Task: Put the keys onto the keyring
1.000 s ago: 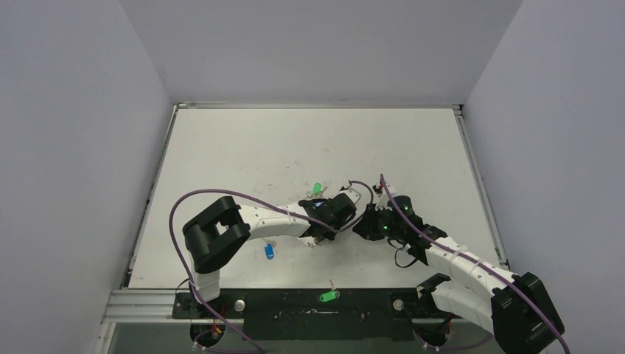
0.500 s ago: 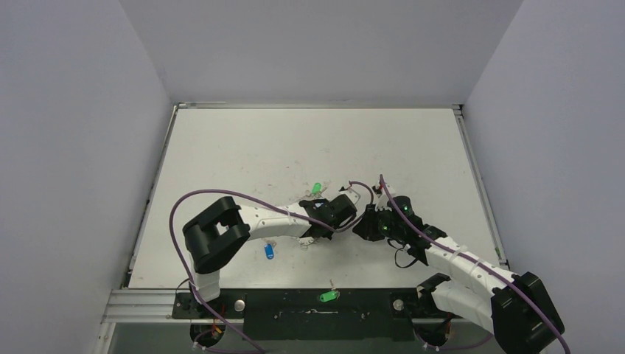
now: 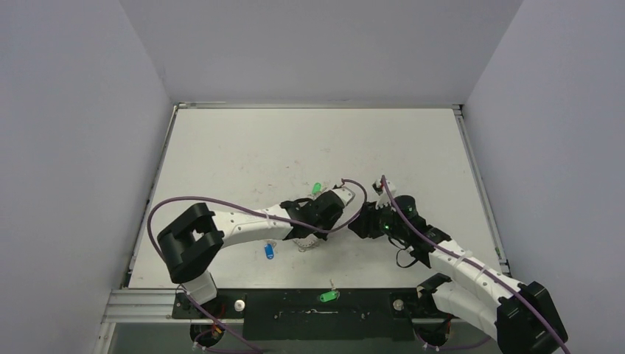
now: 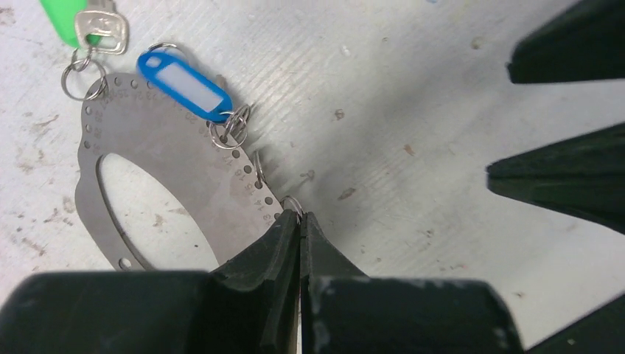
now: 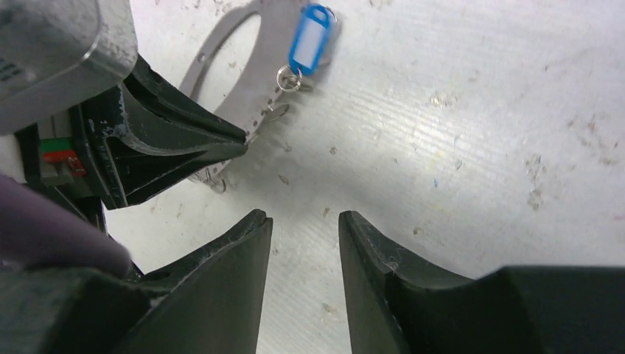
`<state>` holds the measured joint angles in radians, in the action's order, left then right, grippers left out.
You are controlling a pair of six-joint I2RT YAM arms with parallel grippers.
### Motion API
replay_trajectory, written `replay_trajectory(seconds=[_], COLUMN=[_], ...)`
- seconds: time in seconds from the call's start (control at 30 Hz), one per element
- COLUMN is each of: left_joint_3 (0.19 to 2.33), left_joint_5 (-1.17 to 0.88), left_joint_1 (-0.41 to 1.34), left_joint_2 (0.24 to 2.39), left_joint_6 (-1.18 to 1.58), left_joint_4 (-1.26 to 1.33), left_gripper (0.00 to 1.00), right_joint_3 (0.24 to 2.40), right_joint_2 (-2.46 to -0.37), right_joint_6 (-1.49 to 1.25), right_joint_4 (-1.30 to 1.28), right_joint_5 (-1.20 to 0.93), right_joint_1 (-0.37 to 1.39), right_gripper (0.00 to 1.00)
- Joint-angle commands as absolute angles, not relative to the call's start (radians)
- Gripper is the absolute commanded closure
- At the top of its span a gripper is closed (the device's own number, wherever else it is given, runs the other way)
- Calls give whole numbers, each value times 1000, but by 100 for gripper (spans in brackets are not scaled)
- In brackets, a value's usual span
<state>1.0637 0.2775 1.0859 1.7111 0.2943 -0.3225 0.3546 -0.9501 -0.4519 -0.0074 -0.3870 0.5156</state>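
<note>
One scuffed white table [image 3: 295, 140] is shown from above, its near edge crossed by a black rail [image 3: 295, 313]. The left arm [image 3: 243, 225] and right arm [image 3: 457, 262] are bent toward the middle, and most of the keyring [image 4: 173, 151] is hidden beneath them in that view. At the left wrist it is seen lying flat on the table as a perforated metal hoop, its near part covered by the fingers.

The left gripper [image 4: 298, 225] is clamped shut over the hoop's rim at a small split ring [image 4: 292, 199]; the exact pinch point is masked by the fingertips. The right gripper [image 5: 303, 221] is held partly open over bare table, with nothing between its jaws, near the left gripper's tip but apart from it.

A blue tag [image 4: 188, 85] is hooked to the far rim through small rings. A green key [image 4: 103, 31] is cut off at the frame's top-left corner, a ring below it touching the rim. A second green key [image 3: 327, 296] is left on the rail, well apart.
</note>
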Motion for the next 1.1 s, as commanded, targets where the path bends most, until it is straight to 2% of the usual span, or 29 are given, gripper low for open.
replay_trajectory(seconds=[0.0, 0.23, 0.37, 0.6, 0.8, 0.93, 1.07], left_joint_3=[1008, 907, 893, 896, 821, 794, 785], left_joint_5=[57, -212, -297, -331, -221, -111, -30], left_joint_1=[1034, 930, 904, 884, 902, 962, 1017], left_joint_2=[1603, 1530, 1522, 1521, 1504, 1493, 1498], left_joint_6=[271, 284, 244, 195, 229, 151, 27], left_joint_4=[-170, -75, -85, -142, -36, 30, 65], left_gripper=[100, 100, 100, 100, 67, 58, 54], right_joint_3=[372, 272, 250, 264, 186, 141, 97], right_joint_2=[-911, -835, -824, -955, -900, -752, -604], right_joint_6=[-360, -266, -150, -75, -159, -222, -310], right_joint_4=[147, 408, 465, 518, 555, 477, 416], right_joint_5=[-414, -532, -600, -681, -547, -408, -304], right_joint_1=[510, 525, 531, 545, 551, 549, 548], right_gripper=[58, 53, 43, 48, 47, 43, 36])
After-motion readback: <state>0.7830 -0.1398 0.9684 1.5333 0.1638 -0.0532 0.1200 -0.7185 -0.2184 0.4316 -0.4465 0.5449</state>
